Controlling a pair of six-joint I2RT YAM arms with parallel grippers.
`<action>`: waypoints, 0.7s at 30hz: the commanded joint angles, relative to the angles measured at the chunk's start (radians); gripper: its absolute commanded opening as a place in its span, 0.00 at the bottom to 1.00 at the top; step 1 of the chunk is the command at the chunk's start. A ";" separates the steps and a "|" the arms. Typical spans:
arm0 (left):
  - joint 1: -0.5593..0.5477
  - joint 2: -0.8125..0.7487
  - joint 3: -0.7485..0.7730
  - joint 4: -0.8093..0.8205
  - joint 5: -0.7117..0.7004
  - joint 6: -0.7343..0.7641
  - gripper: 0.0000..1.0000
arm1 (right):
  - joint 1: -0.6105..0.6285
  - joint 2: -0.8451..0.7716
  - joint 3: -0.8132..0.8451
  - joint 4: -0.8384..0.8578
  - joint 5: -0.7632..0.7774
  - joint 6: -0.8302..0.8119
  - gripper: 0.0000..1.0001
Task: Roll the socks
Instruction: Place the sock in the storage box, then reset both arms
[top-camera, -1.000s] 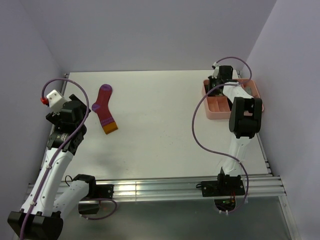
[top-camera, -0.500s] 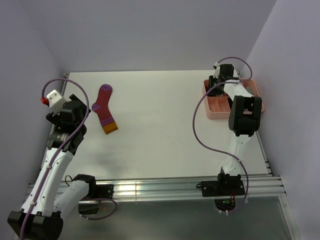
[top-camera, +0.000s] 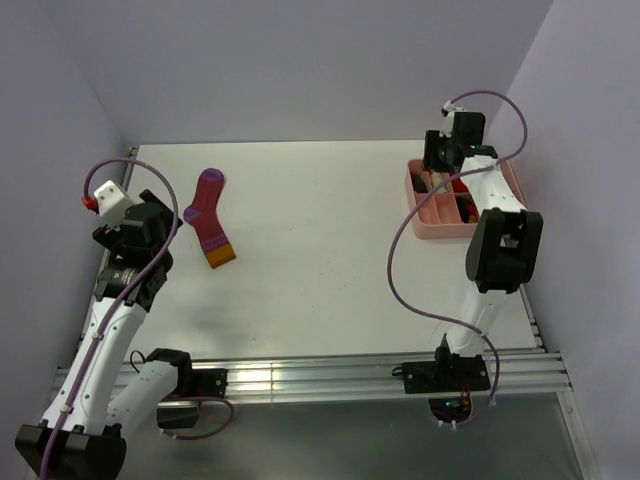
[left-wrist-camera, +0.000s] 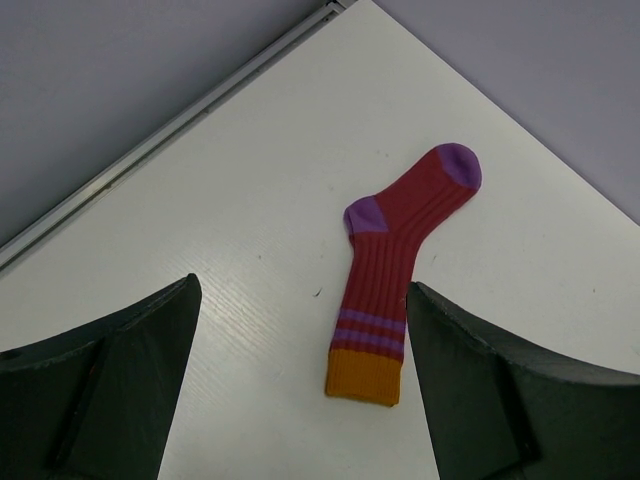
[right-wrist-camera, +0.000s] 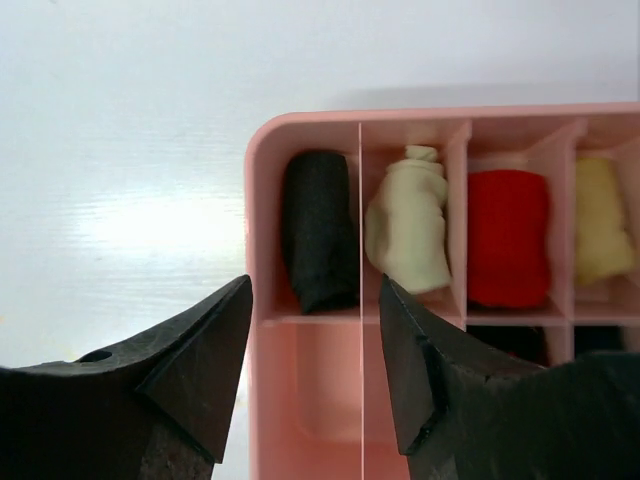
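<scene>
The right claw (right-wrist-camera: 315, 285) has been opened and raised above the pink plastic compartment tray (right-wrist-camera: 300, 122), and nothing is held in it. A rolled black fabric sock (right-wrist-camera: 318, 240) and a rolled cream one (right-wrist-camera: 408, 230) are lodged in neighbouring compartments. Which of them was just released cannot be told for certain. The long magenta ribbed sock with purple stripes (left-wrist-camera: 395, 250) is left flat and unrolled on the white surface (top-camera: 320, 250), beneath the wide-open, empty left claw (left-wrist-camera: 302, 290). It is judged to be the next one to roll.
</scene>
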 joint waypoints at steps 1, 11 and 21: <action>-0.005 -0.039 -0.002 0.029 0.006 0.021 0.89 | 0.002 -0.217 -0.023 0.011 0.058 0.035 0.61; -0.017 -0.155 0.113 -0.071 -0.018 0.024 0.96 | 0.000 -0.783 -0.092 -0.113 0.112 0.190 0.91; -0.028 -0.318 0.310 -0.221 -0.009 0.103 0.99 | 0.000 -1.303 -0.224 -0.180 0.286 0.233 1.00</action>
